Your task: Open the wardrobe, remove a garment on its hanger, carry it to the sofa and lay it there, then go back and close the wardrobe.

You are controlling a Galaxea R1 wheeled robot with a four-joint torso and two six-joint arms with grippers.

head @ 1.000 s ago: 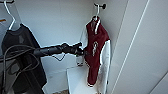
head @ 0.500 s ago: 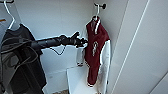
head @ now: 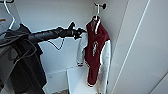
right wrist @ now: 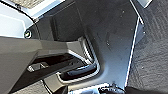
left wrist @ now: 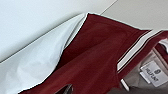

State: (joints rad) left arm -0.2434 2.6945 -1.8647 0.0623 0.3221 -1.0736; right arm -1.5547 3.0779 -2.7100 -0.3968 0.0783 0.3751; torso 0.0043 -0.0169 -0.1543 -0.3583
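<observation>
Your left gripper (head: 79, 33) at jacket (head: 96, 47) shoulder, inside open wardrobe (head: 125, 50); jacket hangs on hanger (head: 96, 18) from hook. Finger state: open.

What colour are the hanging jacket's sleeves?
White, on a dark red jacket; clearest in the head view.

The left hand (head: 80, 32) is a dark blur against the garment (head: 96, 47) — its fingers are parted. Below the hand, the garment's hem is visible above the head view's lower edge. Above the hand, the hanger (head: 96, 18) is mostly hidden inside the collar.
</observation>
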